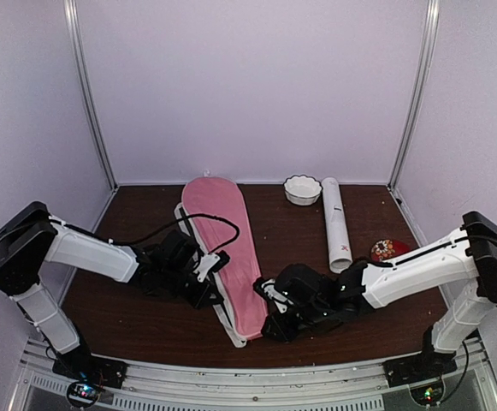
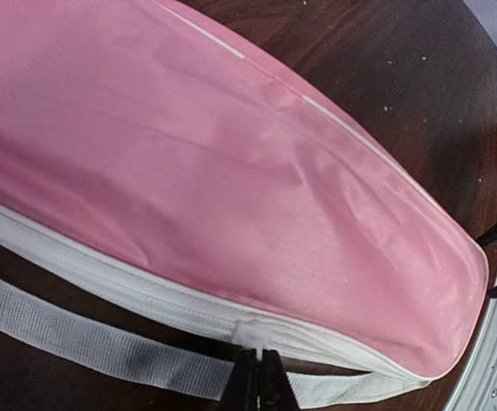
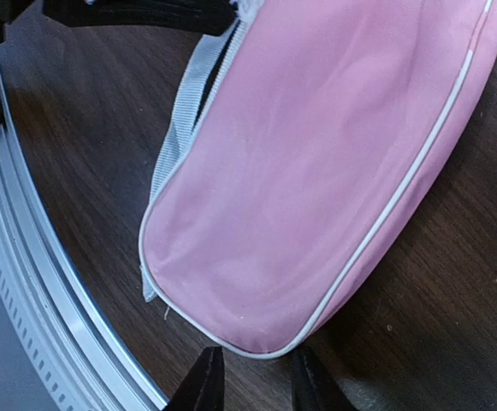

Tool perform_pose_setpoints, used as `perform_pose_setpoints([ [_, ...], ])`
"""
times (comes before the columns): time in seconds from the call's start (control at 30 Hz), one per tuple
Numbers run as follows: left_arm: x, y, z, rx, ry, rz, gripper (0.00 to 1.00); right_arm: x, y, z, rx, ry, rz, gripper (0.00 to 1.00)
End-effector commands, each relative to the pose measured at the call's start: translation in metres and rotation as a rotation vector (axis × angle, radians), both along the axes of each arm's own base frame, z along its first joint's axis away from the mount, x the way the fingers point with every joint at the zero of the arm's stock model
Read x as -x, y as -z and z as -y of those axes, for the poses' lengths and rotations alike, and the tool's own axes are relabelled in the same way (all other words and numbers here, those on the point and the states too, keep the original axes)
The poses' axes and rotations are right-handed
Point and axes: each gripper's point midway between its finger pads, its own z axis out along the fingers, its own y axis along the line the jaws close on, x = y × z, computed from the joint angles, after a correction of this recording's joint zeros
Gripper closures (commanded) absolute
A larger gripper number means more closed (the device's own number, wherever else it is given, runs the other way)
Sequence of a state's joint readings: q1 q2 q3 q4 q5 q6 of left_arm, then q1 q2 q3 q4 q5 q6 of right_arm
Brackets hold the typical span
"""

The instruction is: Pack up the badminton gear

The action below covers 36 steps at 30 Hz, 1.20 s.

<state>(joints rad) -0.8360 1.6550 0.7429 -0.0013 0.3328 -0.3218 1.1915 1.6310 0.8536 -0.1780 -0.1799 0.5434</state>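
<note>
The long pink racket-shaped cover lies across the table's middle, narrow end toward the front. My left gripper is at its left edge; in the left wrist view the gripper is shut on the white zipper pull of the cover. My right gripper is open at the cover's narrow end; in the right wrist view the gripper stands just short of the cover's rounded end. A long white tube lies at the right. Rackets and shuttlecocks are not in view.
A small white scalloped bowl stands at the back beside the tube. A red patterned dish sits at the right edge. The cover's white strap lies on the table by its left side. The metal front rail is close to the right gripper.
</note>
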Motion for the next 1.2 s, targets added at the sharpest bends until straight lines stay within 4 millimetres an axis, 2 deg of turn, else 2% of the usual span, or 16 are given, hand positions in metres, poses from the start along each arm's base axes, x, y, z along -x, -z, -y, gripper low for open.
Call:
perform_pose_setpoints([
  [0.0,-0.011,-0.002,0.001,0.045,-0.025,-0.022,1.0,0.002,-0.03,-0.011,-0.086,-0.123,0.148,0.66],
  [0.17,-0.024,0.002,-0.006,0.044,-0.032,-0.036,1.0,0.006,-0.041,-0.005,0.021,-0.283,0.394,0.64],
  [0.37,-0.028,0.002,-0.012,0.047,-0.032,-0.039,1.0,0.004,-0.048,-0.019,0.031,-0.413,0.556,0.62],
  [0.5,-0.027,0.001,-0.013,0.058,-0.033,-0.055,1.0,-0.002,-0.042,-0.026,0.059,-0.462,0.621,0.61],
  [0.93,-0.021,0.001,-0.011,0.078,-0.029,-0.086,1.0,0.011,-0.009,-0.046,0.114,-0.641,0.624,0.61],
  [1.03,-0.017,0.002,-0.015,0.078,-0.035,-0.094,1.0,0.01,-0.004,-0.054,0.132,-0.658,0.623,0.65],
  [1.17,-0.009,0.0,-0.018,0.091,-0.037,-0.106,1.0,-0.001,0.002,-0.059,0.174,-0.616,0.633,0.75],
])
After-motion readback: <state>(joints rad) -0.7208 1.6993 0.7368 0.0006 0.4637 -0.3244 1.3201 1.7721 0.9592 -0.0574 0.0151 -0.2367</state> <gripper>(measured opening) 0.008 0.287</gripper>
